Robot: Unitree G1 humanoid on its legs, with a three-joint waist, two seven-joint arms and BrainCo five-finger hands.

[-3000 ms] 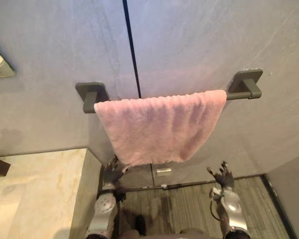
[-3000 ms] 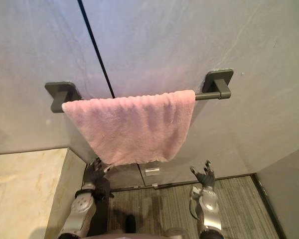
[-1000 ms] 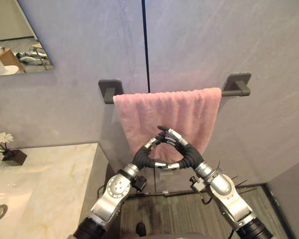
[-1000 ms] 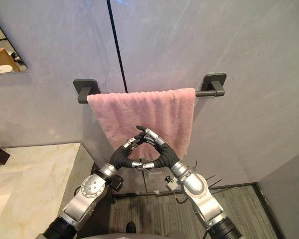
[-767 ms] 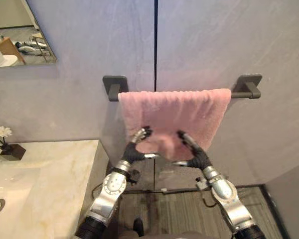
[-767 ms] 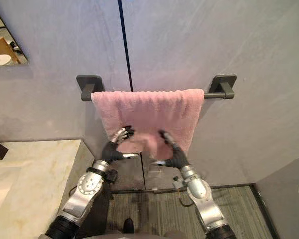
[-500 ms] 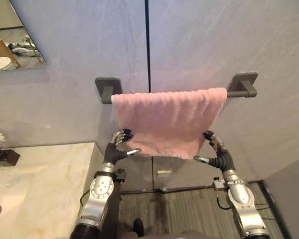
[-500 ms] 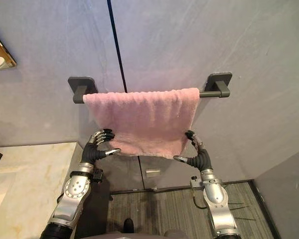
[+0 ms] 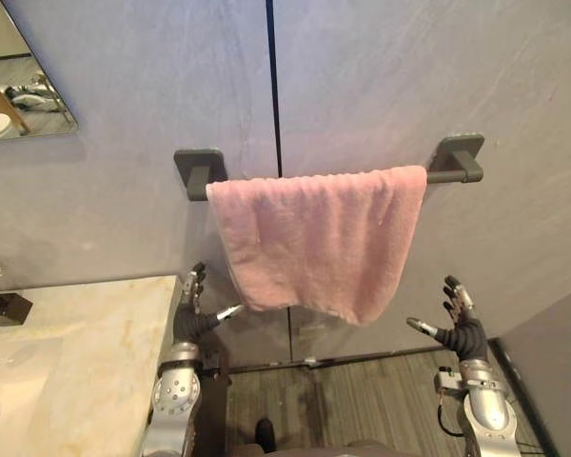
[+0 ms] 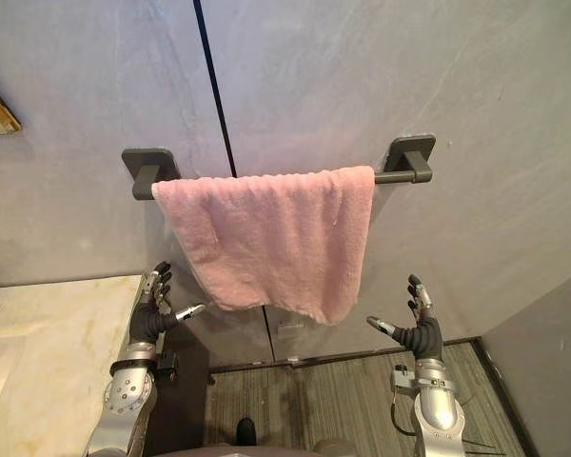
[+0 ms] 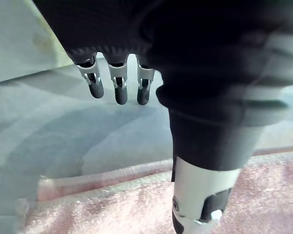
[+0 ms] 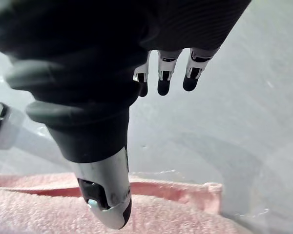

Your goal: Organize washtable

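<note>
Towel [image 9: 314, 238] is hanging over the dark rail [image 9: 445, 175] on the wall. The pink cloth is spreading across most of the bar between its two brackets, and nothing is touching it now. Half a second ago you were pinching its lower corners, one in each hand, and drawing them apart to flatten the drape; both corners are now hanging free. The bottom hem is sitting unevenly, higher on the washtable side and dipping lower toward the right.

Your left hand [image 9: 185, 322] is hovering below the towel's left edge, just beside the marble counter [image 9: 86, 333], with fingers straight, thumb sticking out and nothing in it. Your right hand [image 9: 464, 331] is floating below and to the right of the cloth, apart from it, likewise splayed and empty.

Judging from this, the spreading step is looking finished, since the towel is staying on the bar by itself. You are probably turning to the counter next, unless that slanting hem is calling for one more tug.
</note>
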